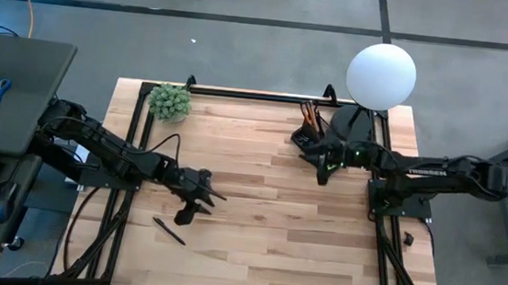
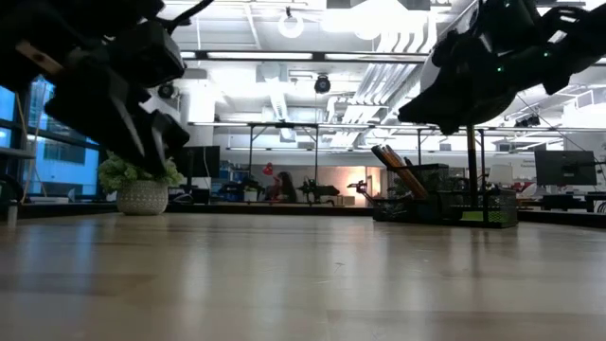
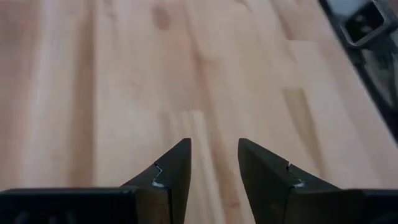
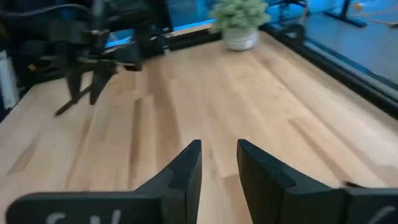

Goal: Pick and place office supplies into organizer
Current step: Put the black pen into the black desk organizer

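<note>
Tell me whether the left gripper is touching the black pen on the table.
Apart. The high view shows the left gripper over bare wood, with a clear gap to the black pen.

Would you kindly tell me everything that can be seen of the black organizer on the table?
The organizer is a small black caddy standing upright at the table's far right, beside the lamp's black base. In the low view it looks like dark mesh or wire. Several orange and wooden pencils stick up from it, leaning to one side. The right gripper hovers just in front of it, without touching it; its compartments cannot be made out.
</note>
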